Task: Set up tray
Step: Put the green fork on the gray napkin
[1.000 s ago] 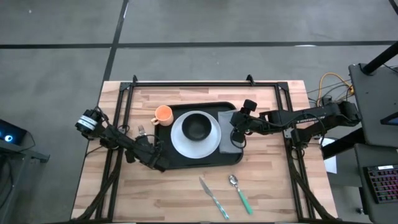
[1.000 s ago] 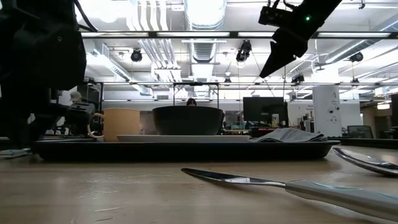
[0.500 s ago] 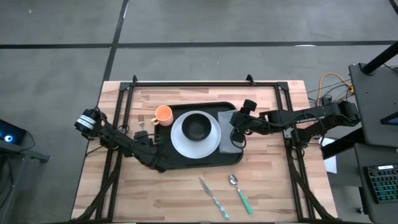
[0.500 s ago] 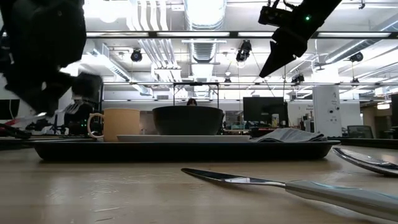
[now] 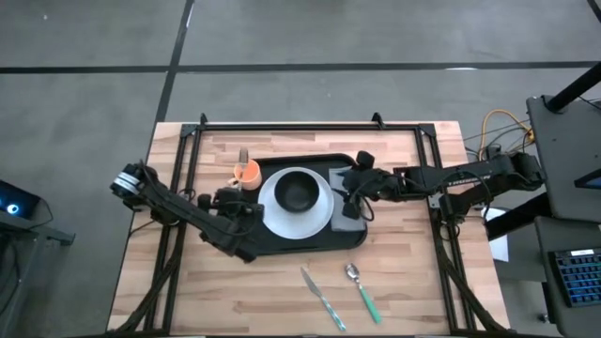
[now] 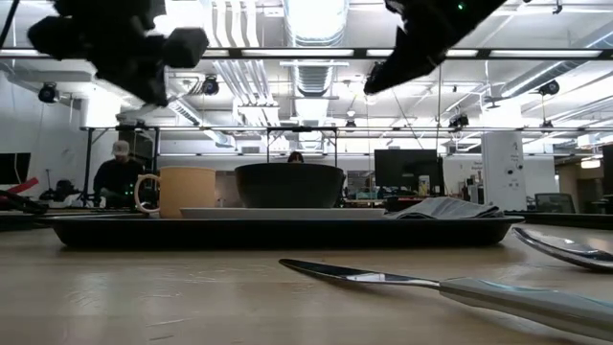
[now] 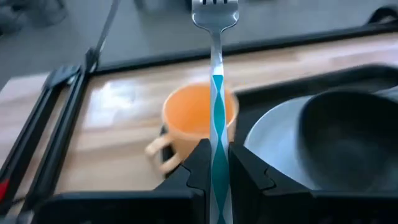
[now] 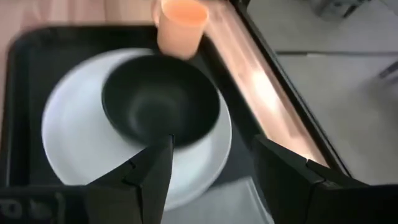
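The black tray (image 5: 282, 246) lies mid-table and carries a white plate (image 5: 282, 218) with a black bowl (image 5: 300, 192), an orange cup (image 5: 247, 173) at its far left corner and a grey napkin (image 5: 344, 195) on its right. My left gripper (image 7: 217, 171) hangs over the tray's left part, shut on a fork (image 7: 216, 74) with a teal-and-white handle. The fork's tines (image 5: 242, 155) reach past the cup toward the far edge. Above the napkin, my right gripper (image 8: 214, 180) stands open with nothing between its fingers. My left gripper pinches the fork's handle (image 7: 219, 143) between its two fingers (image 7: 200, 167). The fork runs on along the line of the fingers, tines (image 7: 214, 12) foremost, slanting toward the table's far edge. It is lifted clear, above the cup and the tray's left rim.
A knife (image 5: 322, 299) and a green-handled spoon (image 5: 362, 289) lie on the bare wood between the tray and the near edge. A black frame (image 5: 282, 126) runs along the far edge and down both sides of the table.
My left gripper has risen from the table left of the tray, carrying the fork clear. It has moved right over the tray's left rim and turned, so the fork now points past the cup toward the far edge. My right gripper has tipped a little.
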{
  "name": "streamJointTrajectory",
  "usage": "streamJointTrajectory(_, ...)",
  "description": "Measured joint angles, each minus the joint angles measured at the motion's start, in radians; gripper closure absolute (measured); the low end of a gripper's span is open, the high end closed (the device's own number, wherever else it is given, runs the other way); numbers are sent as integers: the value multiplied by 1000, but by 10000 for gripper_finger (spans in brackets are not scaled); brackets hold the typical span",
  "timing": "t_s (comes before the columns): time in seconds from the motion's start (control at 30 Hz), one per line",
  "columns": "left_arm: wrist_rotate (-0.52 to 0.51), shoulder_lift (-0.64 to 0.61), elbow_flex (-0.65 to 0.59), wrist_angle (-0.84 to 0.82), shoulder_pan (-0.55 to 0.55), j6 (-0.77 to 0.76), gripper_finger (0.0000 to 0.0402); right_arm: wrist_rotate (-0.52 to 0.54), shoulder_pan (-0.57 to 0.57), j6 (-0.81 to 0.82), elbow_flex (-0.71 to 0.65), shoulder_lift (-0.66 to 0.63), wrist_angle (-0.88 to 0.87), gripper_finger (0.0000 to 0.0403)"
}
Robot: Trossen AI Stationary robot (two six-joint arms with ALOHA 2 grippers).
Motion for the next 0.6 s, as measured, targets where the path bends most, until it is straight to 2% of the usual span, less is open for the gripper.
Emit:
streamJointTrajectory(0.3, -289, 8, 119, 18, 1, 240, 385, -4, 0, 60, 0, 0, 202, 197)
streamJointTrajectory(0.43, -466, 14, 171, 158, -1, 484, 385, -3, 2, 84, 0, 0, 309, 197)
streamJointTrajectory(0.6, -585, 14, 193, 431, 1, 873, 385, -2, 14, 75, -7, 1, 472, 197)
